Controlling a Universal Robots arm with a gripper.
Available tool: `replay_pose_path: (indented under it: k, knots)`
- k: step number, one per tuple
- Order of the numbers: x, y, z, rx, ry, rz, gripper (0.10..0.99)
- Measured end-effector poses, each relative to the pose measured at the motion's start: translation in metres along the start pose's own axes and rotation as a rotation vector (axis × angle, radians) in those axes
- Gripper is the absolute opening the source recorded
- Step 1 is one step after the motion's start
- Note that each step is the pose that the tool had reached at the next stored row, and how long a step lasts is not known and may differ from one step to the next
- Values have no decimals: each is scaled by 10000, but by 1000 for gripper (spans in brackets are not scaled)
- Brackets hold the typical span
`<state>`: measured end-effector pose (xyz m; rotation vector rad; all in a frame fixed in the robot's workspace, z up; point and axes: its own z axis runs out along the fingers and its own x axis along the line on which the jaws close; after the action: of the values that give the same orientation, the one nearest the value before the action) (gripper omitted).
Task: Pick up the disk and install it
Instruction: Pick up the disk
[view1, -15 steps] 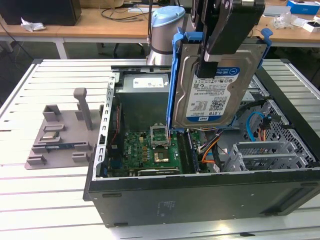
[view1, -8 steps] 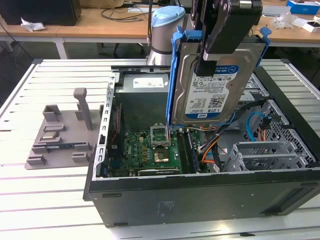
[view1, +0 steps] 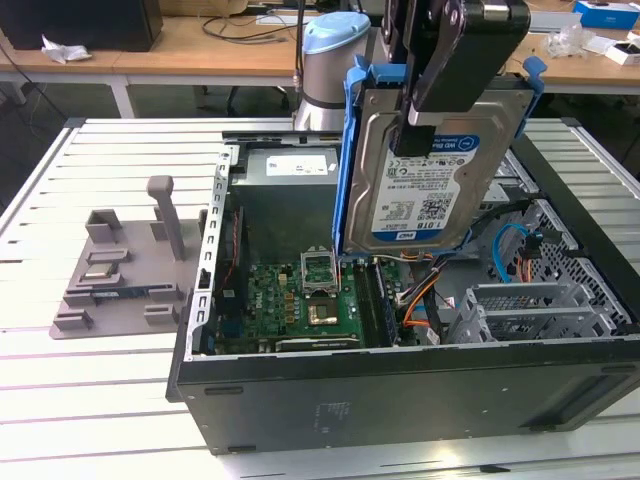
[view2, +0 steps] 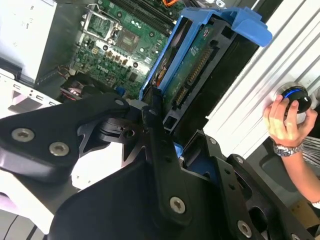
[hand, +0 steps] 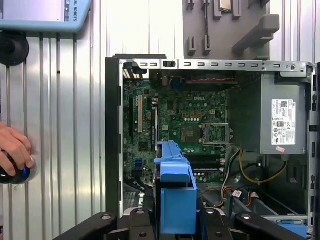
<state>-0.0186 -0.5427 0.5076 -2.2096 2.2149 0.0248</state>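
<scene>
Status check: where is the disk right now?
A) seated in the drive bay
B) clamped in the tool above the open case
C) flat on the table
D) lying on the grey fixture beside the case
B: the disk is gripped upright by the tool, hanging above the motherboard of the open case.

Blue-railed silver disk (view1: 430, 170) hangs upright, label showing.

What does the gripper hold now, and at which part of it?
The gripper holds the disk upright over the open case, clamped across its flat faces at the upper end.
</scene>
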Motion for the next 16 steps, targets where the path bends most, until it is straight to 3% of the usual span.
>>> replay_pose_path:
  k: [3,6,13,16]
  knots:
    - [43,-19,-1,0,10,1,365]
    - [52,-90,-1,0,9,0,365]
    - [67,-427,-1,-3,11,-1,365]
    - [74,-514,-1,-4,10,1,365]
